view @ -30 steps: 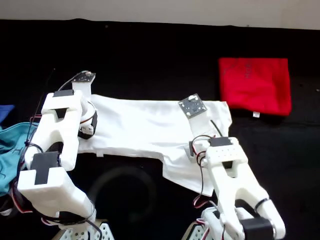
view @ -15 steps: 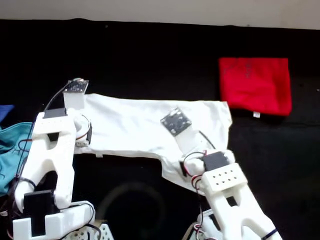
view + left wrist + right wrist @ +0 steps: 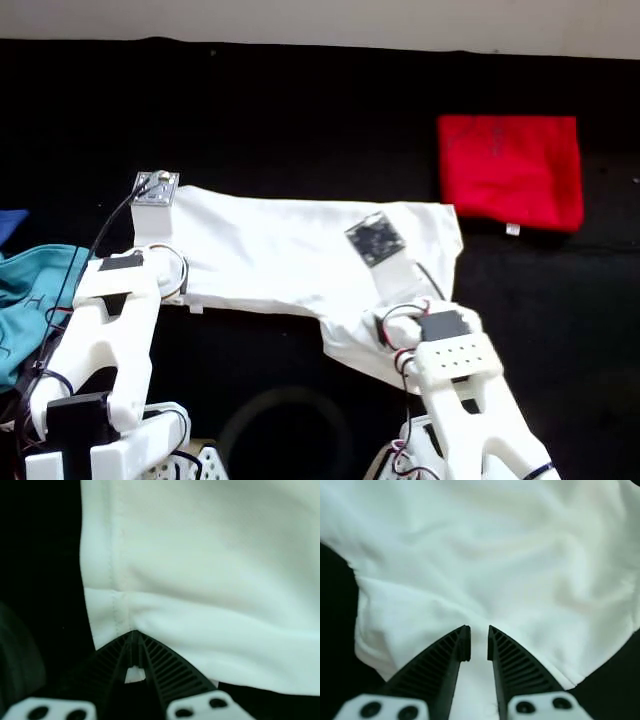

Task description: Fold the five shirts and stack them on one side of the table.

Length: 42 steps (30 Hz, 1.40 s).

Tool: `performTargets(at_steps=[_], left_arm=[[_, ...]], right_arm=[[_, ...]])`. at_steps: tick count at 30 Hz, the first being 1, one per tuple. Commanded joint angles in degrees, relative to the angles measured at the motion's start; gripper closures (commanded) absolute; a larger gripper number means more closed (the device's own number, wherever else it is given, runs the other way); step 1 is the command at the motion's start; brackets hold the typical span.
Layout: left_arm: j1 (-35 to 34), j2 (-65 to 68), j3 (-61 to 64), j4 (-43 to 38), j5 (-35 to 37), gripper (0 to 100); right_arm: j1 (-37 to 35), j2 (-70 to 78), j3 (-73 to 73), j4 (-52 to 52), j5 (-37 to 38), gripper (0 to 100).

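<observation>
Left gripper (image 3: 134, 635) — tight on white shirt (image 3: 210, 555)

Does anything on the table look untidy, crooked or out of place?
The white shirt lies askew: its near right part juts out as a slanted, creased flap instead of a straight edge. At the far left, a teal shirt sits crumpled. The red shirt is neatly folded.

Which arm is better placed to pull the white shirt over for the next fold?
Left, probably. The left tool is shut on the white shirt at its hemmed edge, ready to pull. The right tool sits over the cloth, jaws slightly apart, gripping nothing.
</observation>
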Motion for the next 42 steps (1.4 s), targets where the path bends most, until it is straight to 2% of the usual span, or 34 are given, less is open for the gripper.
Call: performTargets(at_steps=[1,6,9,13,17,22,27,34,38,42], left_arm=[[-0.4,-0.2,0.2,-1.6,-0.4,99],[-0.4,-0.1,0.2,-1.7,-0.4,99],[-0.4,-0.1,0.3,-1.7,-0.4,99],[-0.4,-0.1,0.3,-1.7,-0.4,99],[-0.4,-0.1,0.3,-1.7,-0.4,99],[-0.4,-0.1,0.3,-1.8,-0.4,99],[-0.4,-0.1,0.3,-1.8,-0.4,99],[-0.4,-0.1,0.3,-1.8,-0.4,99],[-0.4,-0.1,0.3,-1.8,-0.4,99],[-0.4,-0.1,0.3,-1.8,-0.4,99]], right_arm=[[4.3,-1.3,-5.1,3.3,0.5,93.3],[4.5,-4.8,-10.7,17.4,1.3,93.3],[5.5,-4.7,-7.0,18.1,8.2,93.3],[8.9,-1.5,1.5,7.2,10.7,93.3],[13.5,5.7,3.7,-5.2,10.7,93.3],[17.5,15.5,-3.7,-8.4,10.5,93.3],[16.3,13.5,-10.7,4.1,10.4,93.3],[14.0,-4.3,-13.8,20.9,10.5,93.3],[7.0,-13.2,-11.5,32.3,10.7,93.2],[-0.2,-15.7,-6.3,34.5,10.7,93.1]])
